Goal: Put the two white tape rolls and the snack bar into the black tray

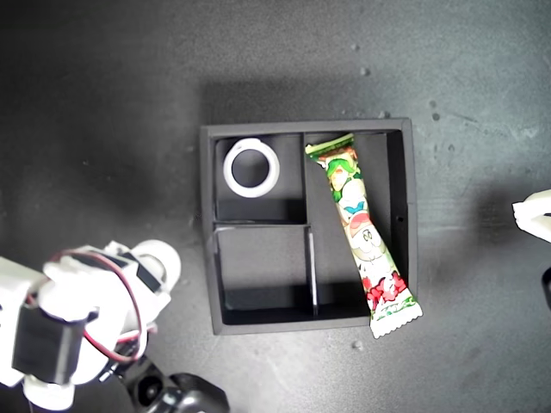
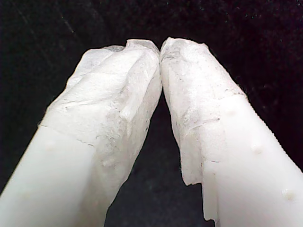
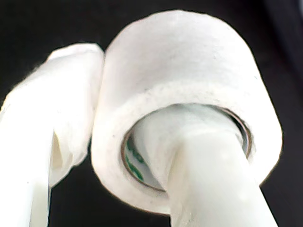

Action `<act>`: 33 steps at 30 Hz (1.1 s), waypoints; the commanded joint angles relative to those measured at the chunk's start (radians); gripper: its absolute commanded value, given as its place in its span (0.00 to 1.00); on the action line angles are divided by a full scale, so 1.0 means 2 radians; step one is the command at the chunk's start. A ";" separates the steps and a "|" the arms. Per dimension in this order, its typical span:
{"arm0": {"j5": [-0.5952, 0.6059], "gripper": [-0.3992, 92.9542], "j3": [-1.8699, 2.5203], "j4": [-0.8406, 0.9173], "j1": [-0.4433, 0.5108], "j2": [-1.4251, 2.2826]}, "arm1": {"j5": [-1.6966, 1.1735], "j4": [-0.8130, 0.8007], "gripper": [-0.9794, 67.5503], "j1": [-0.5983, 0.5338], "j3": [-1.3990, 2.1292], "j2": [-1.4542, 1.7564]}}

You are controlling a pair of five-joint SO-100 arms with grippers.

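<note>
Seen from above in the exterior view, a square black tray (image 1: 411, 206) sits on a dark tabletop (image 1: 103, 112). A plain white tape roll (image 1: 251, 168) lies flat in the tray's small upper compartment on the exterior view's left. The snack bar (image 1: 362, 232) lies in the long compartment on the exterior view's right, slanted, its lower crimped end resting up over the tray's bottom rim. The other small compartment holds nothing. My first gripper (image 2: 161, 49) shows in its wrist view with its two padded tips pressed together and nothing between them, only dark surface beyond. My second gripper (image 3: 135, 101) grips the second tape roll (image 3: 189, 75), the one with green print inside: one finger passes through the roll's hole and the other presses its outer wall. An arm (image 1: 77, 318) sits at the exterior view's lower left, and a white piece (image 1: 535, 215) shows at its right edge; which arm is which cannot be told.
</note>
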 commanded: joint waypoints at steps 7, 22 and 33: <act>0.029 0.00 -0.410 0.053 -0.003 -0.281 | 0.064 -0.064 0.01 0.066 0.124 0.037; -0.009 0.05 -0.461 0.053 0.002 -0.436 | 0.079 0.217 0.01 0.173 0.150 0.278; 0.041 0.10 -0.556 0.053 -0.006 -0.382 | 0.140 0.281 0.01 0.154 0.150 0.324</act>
